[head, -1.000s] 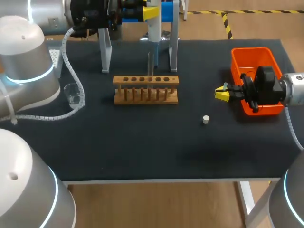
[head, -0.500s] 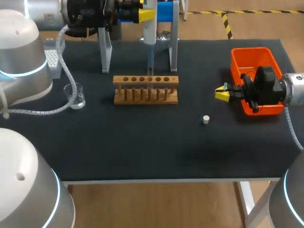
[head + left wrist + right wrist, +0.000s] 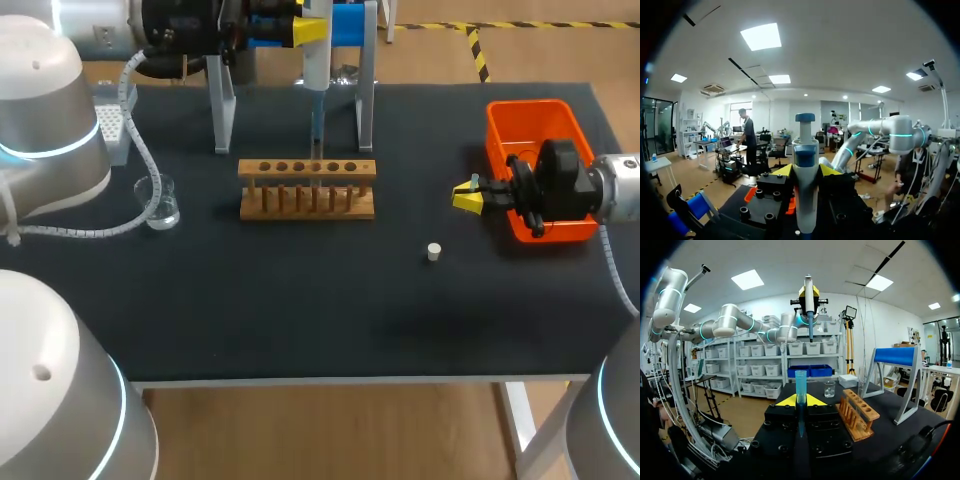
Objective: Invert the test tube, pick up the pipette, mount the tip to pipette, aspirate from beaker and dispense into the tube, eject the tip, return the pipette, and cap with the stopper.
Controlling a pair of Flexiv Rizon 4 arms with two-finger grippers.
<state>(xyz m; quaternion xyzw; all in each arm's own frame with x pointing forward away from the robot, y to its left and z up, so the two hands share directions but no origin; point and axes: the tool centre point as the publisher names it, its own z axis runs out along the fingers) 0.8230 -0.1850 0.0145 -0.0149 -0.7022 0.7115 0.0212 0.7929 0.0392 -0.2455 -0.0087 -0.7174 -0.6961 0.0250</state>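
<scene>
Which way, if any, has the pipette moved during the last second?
Yes: the pipette, held in the left tool, shifted slightly toward the view's left, away from the stand's right post.

Fat, round, silver-grey left arm (image 3: 45, 120) and right arm (image 3: 622, 190), each with glowing light-blue rings (image 3: 62, 155). White ribbed cable (image 3: 150, 165) along the left. Black blocky left gripper (image 3: 312, 28) and right gripper (image 3: 467, 195), yellow tips (image 3: 462, 201), small round black screws (image 3: 759, 193).

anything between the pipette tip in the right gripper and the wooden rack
Nothing visible does. The right gripper holds the pipette tip level with the rack, with only table between them. The stopper lies nearer the front edge, off that line.
</scene>
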